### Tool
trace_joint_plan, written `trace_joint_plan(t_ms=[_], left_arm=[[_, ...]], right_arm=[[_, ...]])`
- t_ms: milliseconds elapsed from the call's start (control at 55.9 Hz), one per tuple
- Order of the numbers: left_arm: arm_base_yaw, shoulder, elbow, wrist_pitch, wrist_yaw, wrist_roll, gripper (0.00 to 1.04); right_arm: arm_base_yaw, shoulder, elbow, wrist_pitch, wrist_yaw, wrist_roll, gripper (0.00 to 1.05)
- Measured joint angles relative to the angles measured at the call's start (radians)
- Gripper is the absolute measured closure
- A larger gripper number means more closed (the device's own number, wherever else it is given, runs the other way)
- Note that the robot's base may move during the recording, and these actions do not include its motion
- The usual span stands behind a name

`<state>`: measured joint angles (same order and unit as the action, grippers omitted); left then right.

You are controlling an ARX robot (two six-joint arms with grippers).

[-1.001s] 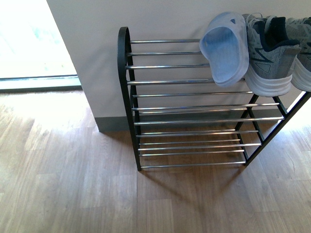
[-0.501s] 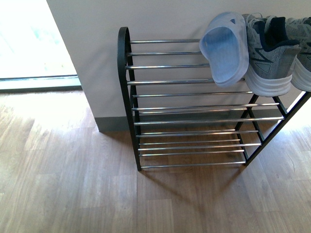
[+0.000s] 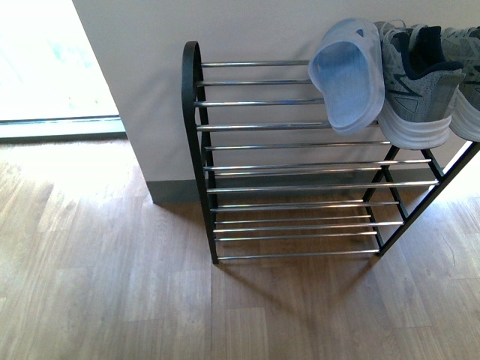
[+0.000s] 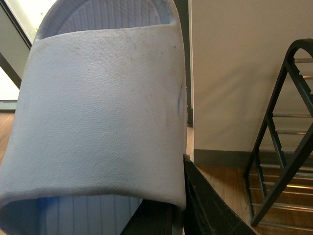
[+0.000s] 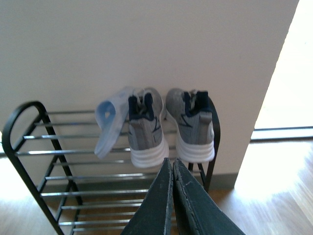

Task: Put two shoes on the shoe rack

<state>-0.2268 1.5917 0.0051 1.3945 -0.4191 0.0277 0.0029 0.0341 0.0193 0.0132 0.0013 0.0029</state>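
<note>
A pale blue slide (image 4: pixel 98 112) fills the left wrist view, and my left gripper (image 4: pixel 177 188) is shut on the edge of its strap. In that view the shoe rack (image 4: pixel 279 161) stands off to one side, apart from the held slide. On the rack's (image 3: pixel 193 112) top tier, at the right end, another pale blue slide (image 3: pixel 346 75) leans on its side against two grey sneakers (image 3: pixel 416 82). My right gripper (image 5: pixel 171 161) is shut on nothing, hanging in front of the sneakers (image 5: pixel 144 132) and that slide (image 5: pixel 110 127). Neither arm shows in the front view.
The rack stands against a pale wall (image 3: pixel 150 90) with a grey baseboard (image 3: pixel 176 191). A bright glass opening (image 3: pixel 45 60) lies to the left. Wooden floor (image 3: pixel 112 285) spreads in front. The rack's lower chrome rods (image 3: pixel 292 206) carry nothing.
</note>
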Motion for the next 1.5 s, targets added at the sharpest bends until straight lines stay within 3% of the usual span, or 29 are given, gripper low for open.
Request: trace_joint_plan(t_ms=[250,304,429,537,554,662,1341,1502], left_arm=[[0.0,0.0,0.0,0.0,0.0,0.0,1.03],[0.0,0.0,0.0,0.0,0.0,0.0,1.03],[0.0,0.0,0.0,0.0,0.0,0.0,1.03],[0.0,0.0,0.0,0.0,0.0,0.0,1.03],[0.001,0.0,0.0,0.0,-0.001,0.0,1.03],[0.001,0.0,0.0,0.0,-0.001,0.0,1.03],[-0.008,0.003,-0.002,-0.002,0.024,-0.003,1.03],[-0.065,-0.204,0.004,-0.299,0.049,-0.087,1.03]], right_arm=[[0.0,-0.028,0.0,-0.01,0.0,0.0,1.03],[0.0,-0.028,0.0,-0.01,0.001,0.0,0.97],[0.0,-0.029,0.0,-0.01,0.001,0.0,0.76],[0.0,-0.029,0.0,-0.01,0.0,0.0,0.51],[-0.001,-0.029,0.0,-0.01,-0.002,0.0,0.21],[-0.001,-0.029,0.0,-0.01,-0.002,0.0,0.08],[-0.001,-0.03,0.0,-0.013,0.001,0.0,0.09],[-0.001,-0.03,0.0,-0.013,0.002,0.0,0.09]])
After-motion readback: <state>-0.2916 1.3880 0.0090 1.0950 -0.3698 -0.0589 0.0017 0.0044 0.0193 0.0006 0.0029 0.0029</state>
